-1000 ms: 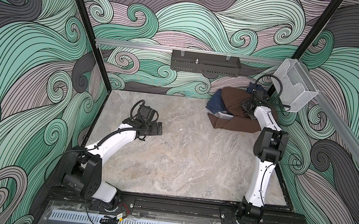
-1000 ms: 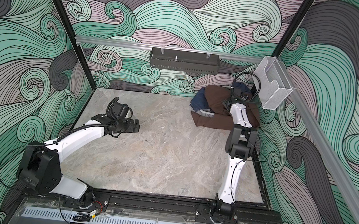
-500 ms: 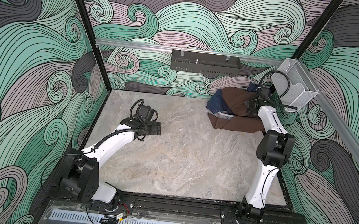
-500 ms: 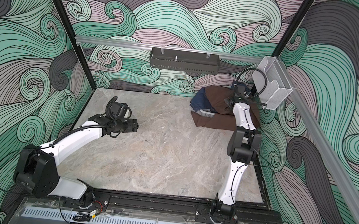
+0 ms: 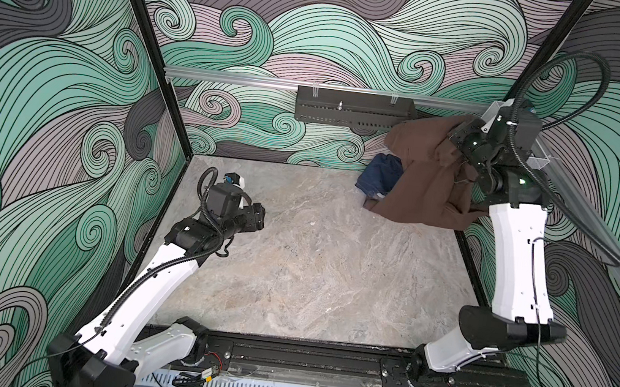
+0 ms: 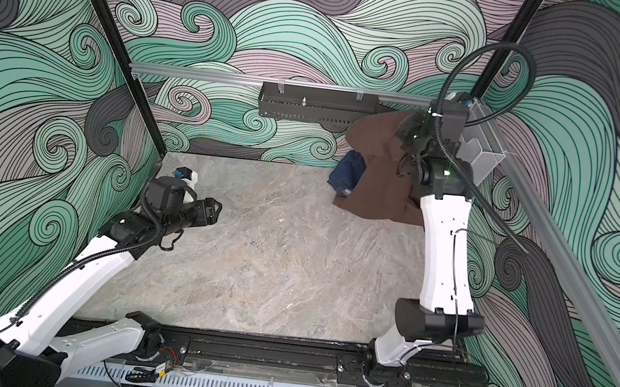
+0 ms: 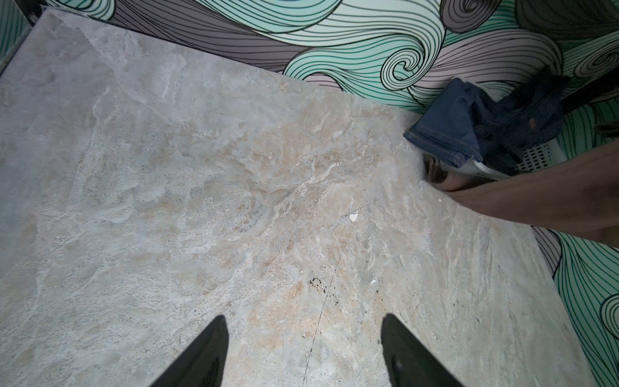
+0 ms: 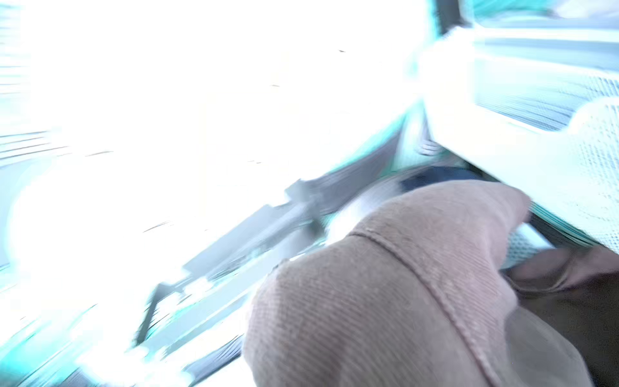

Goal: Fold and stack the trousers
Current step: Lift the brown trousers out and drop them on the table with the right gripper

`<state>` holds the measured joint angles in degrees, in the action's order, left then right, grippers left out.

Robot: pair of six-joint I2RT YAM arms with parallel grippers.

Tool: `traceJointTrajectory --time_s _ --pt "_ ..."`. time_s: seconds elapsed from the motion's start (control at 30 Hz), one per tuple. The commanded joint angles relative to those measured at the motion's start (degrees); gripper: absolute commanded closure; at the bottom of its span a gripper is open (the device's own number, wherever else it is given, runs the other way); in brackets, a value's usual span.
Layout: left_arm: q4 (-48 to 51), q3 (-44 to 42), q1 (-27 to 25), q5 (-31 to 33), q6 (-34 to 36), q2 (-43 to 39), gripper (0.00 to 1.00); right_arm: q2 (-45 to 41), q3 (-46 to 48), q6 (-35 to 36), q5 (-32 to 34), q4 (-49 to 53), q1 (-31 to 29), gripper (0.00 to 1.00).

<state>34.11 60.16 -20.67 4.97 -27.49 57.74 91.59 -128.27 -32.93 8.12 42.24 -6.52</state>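
The dark brown trousers [image 5: 420, 187] [image 6: 376, 186] hang bunched in the back right corner, their lower edge trailing on the table. My right gripper [image 5: 455, 139] [image 6: 407, 128] is raised near the back wall, shut on their top. In the blurred, overexposed right wrist view the brown cloth [image 8: 385, 301] fills the foreground and hides the fingers. My left gripper [image 5: 258, 216] [image 6: 215, 209] [image 7: 303, 316] hovers open over the left part of the table, nothing between its fingers, far from the trousers [image 7: 552, 201].
A dark blue denim garment [image 5: 380, 172] [image 7: 462, 124] lies over a white basket [image 7: 536, 157] beside the trousers. A black rack [image 5: 354, 108] hangs on the back wall. A clear bin [image 6: 480, 150] is fixed to the right wall behind the right arm.
My right gripper has shut on the trousers and lifted them up off the pile towards the back wall. The left jaws have narrowed a little; that arm has clearly moved, its gripper raised.
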Motion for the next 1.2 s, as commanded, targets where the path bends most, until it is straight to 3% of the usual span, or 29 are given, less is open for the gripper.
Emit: traceJointTrajectory --time_s 0.0,0.3,0.47,0.7,0.93,1.03,1.17 --pt "5.22 0.43 -0.47 2.32 -1.15 -4.10 0.28 -3.52 -4.95 2.81 -2.43 3.57 -4.96 1.00" --pt "13.54 2.74 -0.52 3.87 -2.64 -13.89 0.32 -5.13 -8.33 2.32 -10.84 9.00 -18.55 1.00" --pt "17.31 4.36 -0.47 6.20 -3.20 -17.84 0.36 -0.87 -11.14 2.03 -13.81 8.96 -28.43 1.00" --pt "20.85 7.56 -0.52 12.60 -4.07 -23.86 0.46 15.88 -34.40 2.20 -12.80 10.40 -43.44 1.00" --pt "23.30 9.83 -0.52 18.21 -3.03 -27.56 0.53 15.28 -28.39 -0.19 -12.86 2.56 -45.68 1.00" --pt "23.57 9.95 -0.52 18.30 -2.83 -27.59 0.53 13.78 -26.65 2.86 -7.46 5.78 -45.24 1.00" --pt "23.25 8.93 -0.51 16.76 -3.37 -26.65 0.53 7.73 -11.80 2.94 -3.62 5.97 -39.83 1.00"
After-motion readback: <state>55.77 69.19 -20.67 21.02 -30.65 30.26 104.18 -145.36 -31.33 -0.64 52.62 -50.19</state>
